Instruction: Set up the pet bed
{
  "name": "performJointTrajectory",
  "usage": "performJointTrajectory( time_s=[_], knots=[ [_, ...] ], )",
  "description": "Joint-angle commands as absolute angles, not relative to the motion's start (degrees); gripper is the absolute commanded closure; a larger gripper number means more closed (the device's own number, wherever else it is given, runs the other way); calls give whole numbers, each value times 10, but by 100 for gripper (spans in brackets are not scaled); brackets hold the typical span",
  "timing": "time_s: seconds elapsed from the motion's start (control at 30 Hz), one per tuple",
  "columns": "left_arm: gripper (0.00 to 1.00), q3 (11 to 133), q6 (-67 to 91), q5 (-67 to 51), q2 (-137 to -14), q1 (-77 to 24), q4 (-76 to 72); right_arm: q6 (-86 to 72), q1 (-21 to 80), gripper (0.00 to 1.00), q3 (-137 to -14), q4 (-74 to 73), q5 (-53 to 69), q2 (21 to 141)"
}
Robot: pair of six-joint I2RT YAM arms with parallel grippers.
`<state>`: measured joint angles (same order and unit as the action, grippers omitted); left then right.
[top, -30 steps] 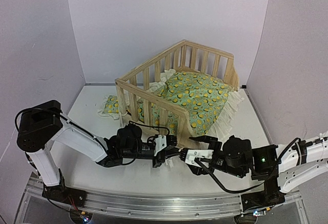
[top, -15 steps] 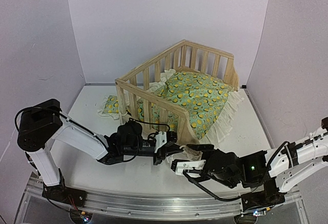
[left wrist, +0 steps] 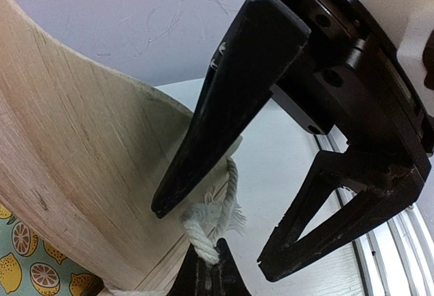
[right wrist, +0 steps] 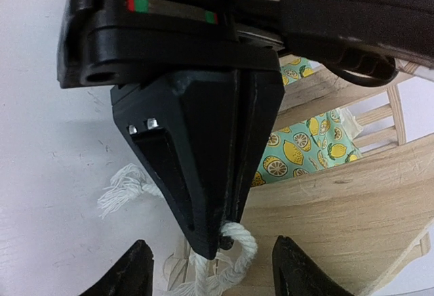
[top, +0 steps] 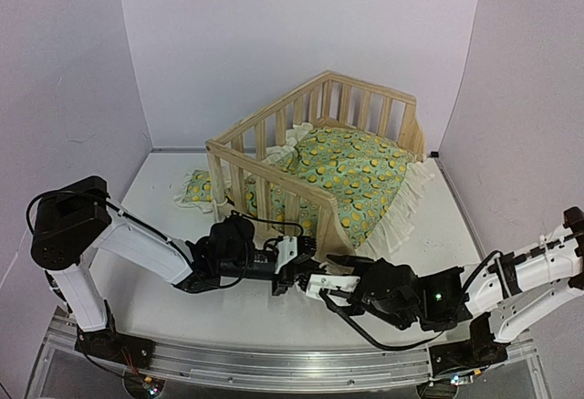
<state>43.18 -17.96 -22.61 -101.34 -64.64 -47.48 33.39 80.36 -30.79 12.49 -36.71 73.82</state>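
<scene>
Partly inside pet bed (top: 265, 173) — cushion (top: 360, 171)

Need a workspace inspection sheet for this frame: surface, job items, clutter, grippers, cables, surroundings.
Surface: white table, bed parts on it.
Job's things: pine frame upright; lemon-print cushion spilling over its low side, ruffle on the table; matching pillow outside the frame, on the left arm's side.
Clutter: nothing seen.
Grippers: left gripper shut on a frayed white rope at the frame's near corner; right gripper open, fingers either side of that rope.
Cables: black cables looped along both arms.
Surroundings: pale walls on three sides; metal rail along the near edge.
</scene>
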Motion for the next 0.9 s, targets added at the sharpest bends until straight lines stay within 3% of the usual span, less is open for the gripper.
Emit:
performJointTrajectory(
  time_s=[0.0, 0.43, 0.7, 0.83, 0.87],
  knots=[
    [100, 461, -176, -241, -1015, -644, -476, 260, 763, 43, -315, 119, -390, 752],
    [100, 479, -180, -246, -1021, -640, -455, 134, 762, 68, -339, 59, -376, 807],
    [100, 478, -194, -241, -1009, -639, -432, 126, 754, 100, -345, 59, -339, 779],
    [94, 472, -200, -238, -993, -632, -418, 118, 735, 100, -332, 59, -296, 745],
    [87, 471, -200, -239, -987, -631, -413, 115, 731, 100, -330, 59, -283, 737]
  ],
)
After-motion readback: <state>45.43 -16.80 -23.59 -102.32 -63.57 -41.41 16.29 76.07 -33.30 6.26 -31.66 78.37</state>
